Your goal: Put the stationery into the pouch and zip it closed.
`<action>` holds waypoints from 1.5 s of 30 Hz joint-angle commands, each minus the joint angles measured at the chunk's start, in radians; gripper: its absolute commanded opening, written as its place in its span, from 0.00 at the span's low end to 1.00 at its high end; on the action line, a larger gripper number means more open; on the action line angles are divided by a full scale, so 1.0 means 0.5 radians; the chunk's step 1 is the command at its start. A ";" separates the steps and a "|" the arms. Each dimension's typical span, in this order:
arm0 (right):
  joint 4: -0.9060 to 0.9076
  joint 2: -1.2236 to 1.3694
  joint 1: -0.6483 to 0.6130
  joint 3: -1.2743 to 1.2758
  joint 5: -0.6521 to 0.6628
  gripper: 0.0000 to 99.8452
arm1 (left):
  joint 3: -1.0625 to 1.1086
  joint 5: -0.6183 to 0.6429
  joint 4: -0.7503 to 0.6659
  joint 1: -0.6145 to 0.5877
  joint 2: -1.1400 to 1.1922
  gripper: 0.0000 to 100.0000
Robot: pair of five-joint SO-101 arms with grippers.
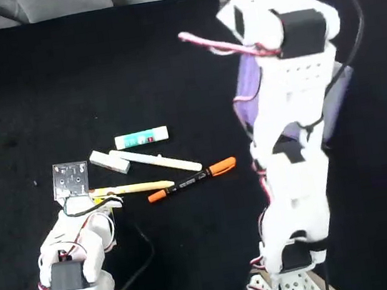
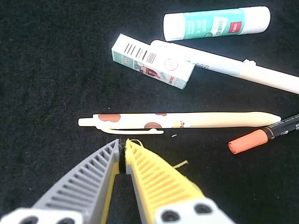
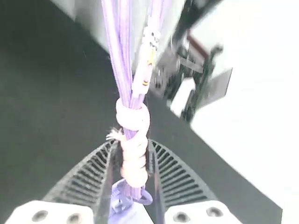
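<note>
**Pouch up in the right gripper, stationery out on the table**

On my screens the black table [image 1: 62,84] takes up most of the high view. The right arm [image 1: 297,137] stands tall over its right half. Partly hidden behind it I can see the purple pouch [image 1: 246,98], lifted off the cloth. In the right wrist view the right gripper [image 3: 132,149] is clamped tight on one end of the pouch [image 3: 120,60], where a pink knotted cord [image 3: 133,121] is wound around gathered purple fabric. The rest of the pouch hangs away from the jaws.

The left arm [image 1: 76,255] sits low at the near left corner. Its left gripper [image 2: 122,149] has the grey and yellow jaws pressed together with nothing between them. The tips hover just short of the yellow pen [image 2: 180,120].

All the stationery lies loose in a cluster between the two arms:
- The white pen [image 1: 156,161] lies on a diagonal, one end tucked against the eraser.
- The orange marker [image 1: 193,180] is the item nearest the right arm, its capped end close to the yellow pen's tip.
- The yellow pen [image 1: 131,188], with brown patches, is nearest the left gripper.
- The glue stick [image 1: 141,138], white with a green label, lies farthest back.
- The eraser [image 2: 153,60], in its printed sleeve, sits between the glue stick and the yellow pen.
</note>
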 commanded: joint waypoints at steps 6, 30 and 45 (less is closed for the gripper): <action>0.074 -0.437 -0.381 -0.063 -0.405 0.01 | 0.041 -0.012 0.006 0.005 0.000 0.03; 0.052 -1.548 -1.172 2.107 -0.617 0.01 | 0.041 -0.012 0.006 0.005 0.000 0.03; -0.003 -2.889 -1.160 3.715 -0.331 0.01 | 0.041 -0.012 0.006 0.005 0.000 0.03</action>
